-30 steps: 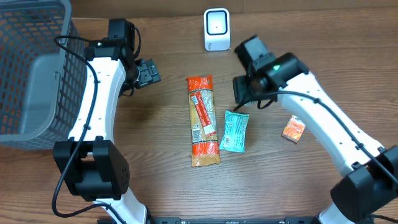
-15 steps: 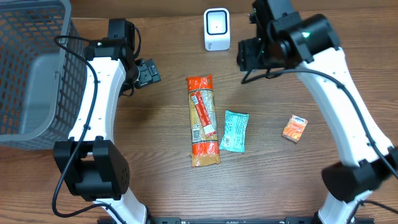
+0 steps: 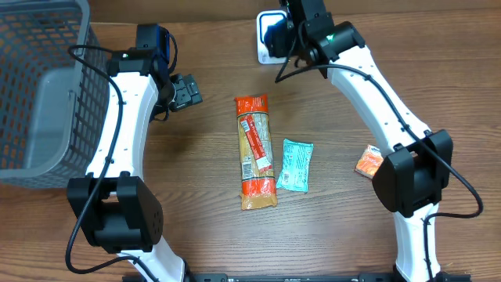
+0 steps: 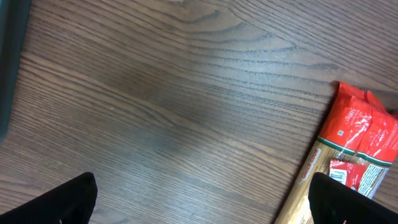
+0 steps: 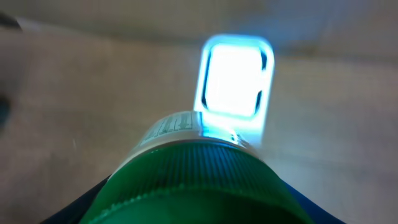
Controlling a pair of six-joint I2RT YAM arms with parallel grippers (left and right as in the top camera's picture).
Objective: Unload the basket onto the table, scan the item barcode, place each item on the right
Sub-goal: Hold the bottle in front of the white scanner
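At the left, the wire basket [image 3: 31, 94] and the left arm are as they were a second ago. The left tool [image 3: 186, 92] hangs released, jaws wide, over bare counter [image 3: 203, 196] just left of the long pasta packet [image 3: 254, 153]. That packet, the teal packet [image 3: 296, 165] and, at the right, the small orange packet [image 3: 369, 162] lie untouched.

The change is all on the right arm. A second ago its tool hovered mid-counter, just above the teal packet; since then it has swung up and back to the far edge. The right tool [image 3: 288, 25] is clenched on a green-lidded container [image 5: 193, 180]. It holds the container right in front of the scanner [image 5: 235, 78], whose window glows bright in the wrist view. The container's printed label faces the light. By my reading the scan itself is under way. No barcode is legible, so I cannot tell whether it is squarely presented.
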